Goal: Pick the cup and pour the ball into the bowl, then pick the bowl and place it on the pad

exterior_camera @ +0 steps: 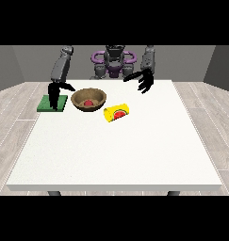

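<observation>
1. The shallow brown wooden-looking bowl (89,100) stands upright on the large white table (120,155), just beside the flat green square pad (53,103) and holding a small red ball (88,102). The pour appears done; the bowl transfer remains.
2. Handling judgement: the bowl looks rigid and light, with a wide, thin rim. Take hold at the rim on the pad side, thumb inside, fingers outside. Keep it level, since the ball can roll out.
3. The yellow cylindrical cup with a watermelon print (116,112) lies on its side just beside the bowl, apart from both hands.
4. The hand at the view's left (54,96) hangs over the pad, fingers straight and pointing down, holding nothing.
5. The hand at the view's right (143,81) hovers above the table's far edge, fingers spread, empty.
</observation>
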`<state>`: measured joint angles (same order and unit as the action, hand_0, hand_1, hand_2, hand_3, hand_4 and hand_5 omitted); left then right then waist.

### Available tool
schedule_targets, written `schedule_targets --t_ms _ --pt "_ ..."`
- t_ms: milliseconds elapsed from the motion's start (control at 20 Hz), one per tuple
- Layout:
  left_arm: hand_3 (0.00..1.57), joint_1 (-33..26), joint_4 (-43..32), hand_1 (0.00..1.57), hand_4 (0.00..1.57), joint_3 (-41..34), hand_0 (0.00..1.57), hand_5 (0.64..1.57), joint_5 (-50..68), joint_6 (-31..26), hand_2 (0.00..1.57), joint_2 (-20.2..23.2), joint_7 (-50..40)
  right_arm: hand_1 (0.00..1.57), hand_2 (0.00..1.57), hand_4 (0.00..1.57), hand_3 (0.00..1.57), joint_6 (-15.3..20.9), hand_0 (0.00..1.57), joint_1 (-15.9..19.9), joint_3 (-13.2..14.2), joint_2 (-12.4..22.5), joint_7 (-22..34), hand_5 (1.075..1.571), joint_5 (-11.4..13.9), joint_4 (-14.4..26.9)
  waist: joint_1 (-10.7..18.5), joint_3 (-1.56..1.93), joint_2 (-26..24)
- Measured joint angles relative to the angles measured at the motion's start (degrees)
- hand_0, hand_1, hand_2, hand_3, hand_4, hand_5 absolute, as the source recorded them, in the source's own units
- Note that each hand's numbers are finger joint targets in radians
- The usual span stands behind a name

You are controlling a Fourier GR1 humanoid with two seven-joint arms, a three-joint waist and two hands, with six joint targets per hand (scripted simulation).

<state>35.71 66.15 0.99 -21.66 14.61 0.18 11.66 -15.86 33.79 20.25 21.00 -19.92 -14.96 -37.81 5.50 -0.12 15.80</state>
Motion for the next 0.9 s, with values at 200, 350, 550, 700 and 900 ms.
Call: schedule_targets --t_ms 200,350,550,700,900 --pt "0.00 -0.7 -3.0 0.00 0.00 -2.6 0.00 1.533 3.1 -1.7 0.00 1.2 1.9 0.00 0.00 0.03 0.00 1.1 0.00 -0.8 -2.4 -2.5 1.0 1.542 1.2 -0.6 -2.4 0.06 -2.5" --pt "0.00 -1.2 -2.7 0.00 0.00 -3.0 0.00 1.546 4.3 -3.0 0.00 1.4 1.6 0.00 0.00 0.19 0.00 1.2 0.00 -2.0 -2.9 -3.5 0.1 1.549 1.5 0.8 -2.3 0.09 -3.7" --pt "0.00 -0.7 -0.5 0.00 0.00 -2.2 0.00 1.554 4.6 -4.2 0.00 1.4 1.4 0.00 0.00 0.26 0.00 1.0 0.00 -1.2 -2.1 -3.9 -3.5 1.549 1.2 3.8 -0.5 0.01 -1.8" --pt "0.00 0.2 3.2 0.00 0.00 -0.4 0.00 1.556 3.9 -4.9 0.00 1.2 -1.0 0.00 0.00 0.14 0.00 -0.6 0.00 -1.9 -0.9 -2.8 -7.6 1.530 0.8 5.7 1.6 -0.62 -0.5" --pt "0.00 1.9 6.3 0.00 0.00 0.3 0.00 1.558 4.0 -6.2 0.00 1.5 -2.9 0.00 0.00 0.19 0.00 -1.6 0.00 -3.2 0.2 -2.4 -10.9 1.528 0.1 5.4 3.0 -1.74 1.0"
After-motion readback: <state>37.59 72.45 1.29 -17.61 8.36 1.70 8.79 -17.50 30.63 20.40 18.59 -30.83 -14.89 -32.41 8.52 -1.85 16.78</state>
